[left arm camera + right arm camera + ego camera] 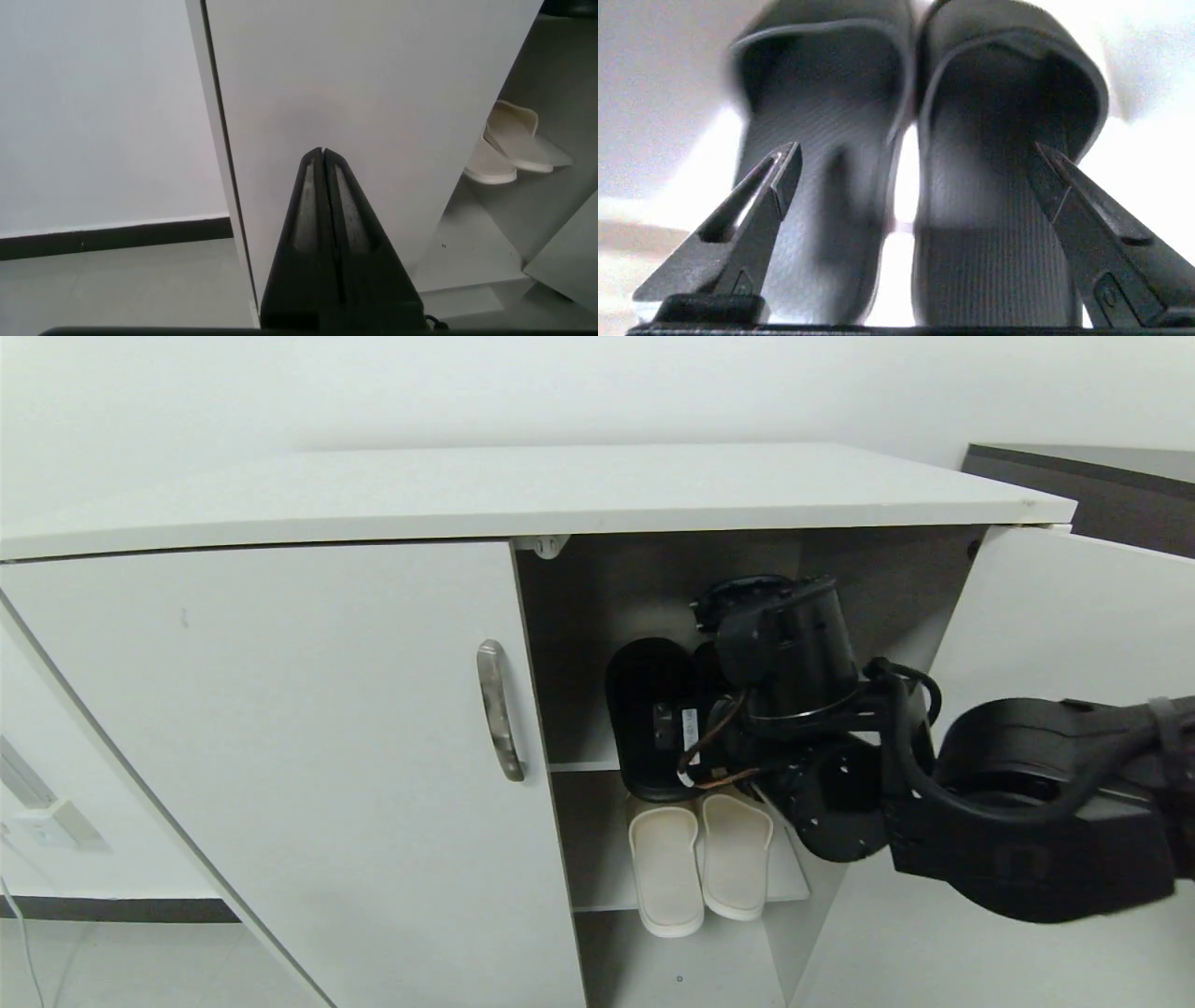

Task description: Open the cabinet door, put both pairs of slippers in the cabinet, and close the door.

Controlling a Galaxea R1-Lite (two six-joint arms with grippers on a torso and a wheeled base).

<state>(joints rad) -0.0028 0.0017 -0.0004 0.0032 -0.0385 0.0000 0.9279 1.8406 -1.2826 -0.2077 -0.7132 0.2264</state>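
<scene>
Cabinet (560,485): white, two doors. You will see the right door (1055,616) swung wide open; the left door (280,728) is closed, with its metal handle (499,709) upright near the inner edge.

Right half interior, head view:
- Upper shelf (583,766): dark slippers (653,709). One slipper of the pair is visible beside the robot's wrist, and its near end reaches past the shelf's front edge. The other is hidden behind the arm.
- Shelf below (597,877): white slippers (665,868), side by side and touching. Their near ends overhang the front edge.

Right arm (1027,793): it comes in from the right past the open door, with the wrist inside the cabinet opening at upper-shelf level.

Right claw (915,154): released. In the right wrist view the two fingers are spread wide, and the dark slippers (999,215) lie close together in front of it. One fingertip (789,154) sits over the outer part of one slipper, and the other sits over the outer part of its mate. You cannot tell from these views whether either finger touches the rubber.

Left claw (322,154): clenched, fingers pressed together with nothing between them. It is held low in front of the closed left door, near that door's outer edge, above the floor (112,289). Off to the side, the left wrist view also shows the white slippers (509,140) on their shelf inside the open half.

Task state: both pairs are inside the cabinet, and the right door is not yet closed.
</scene>
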